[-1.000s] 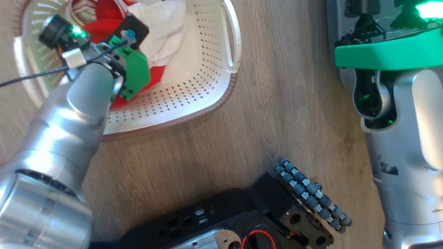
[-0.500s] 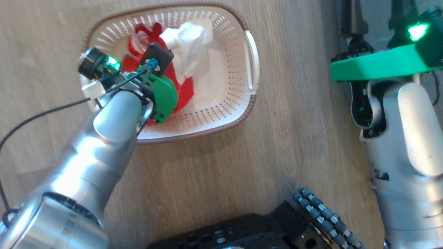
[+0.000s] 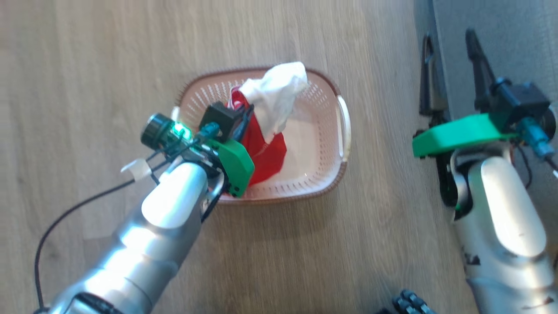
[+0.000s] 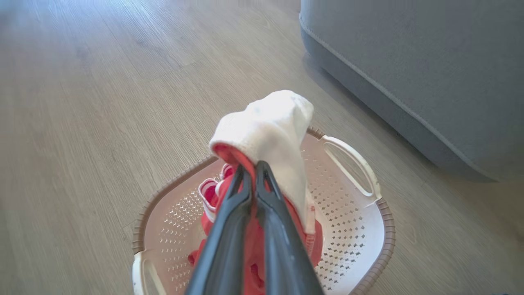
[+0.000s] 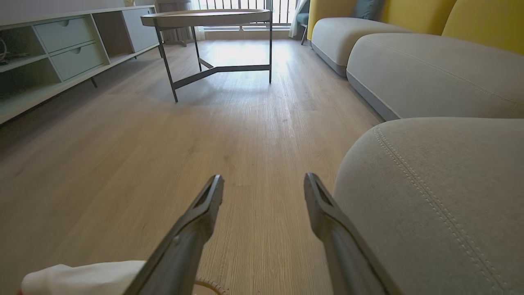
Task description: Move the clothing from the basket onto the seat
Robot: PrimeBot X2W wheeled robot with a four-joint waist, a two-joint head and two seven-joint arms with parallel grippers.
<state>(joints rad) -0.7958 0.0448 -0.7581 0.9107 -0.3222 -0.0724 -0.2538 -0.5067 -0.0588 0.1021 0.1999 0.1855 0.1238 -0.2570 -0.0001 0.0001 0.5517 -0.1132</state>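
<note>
- Clothing (image 4: 266, 127), red and white, is clamped in the left gripper (image 4: 253, 169), hanging into the cream basket (image 4: 348, 229).
- Right gripper (image 5: 263, 180) is held with fingers spread apart beside the grey seat (image 5: 430, 205).

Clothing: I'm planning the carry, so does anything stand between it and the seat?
Mostly bare floor. The clothing, gripped by the left gripper, hangs over the basket; toward the seat lie the basket's handle and the open right gripper at the seat's edge.

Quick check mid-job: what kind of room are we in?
Likely a home living room: the seat belongs to a long grey sofa, with a round coffee table and low drawer cabinet on wood flooring.
</note>
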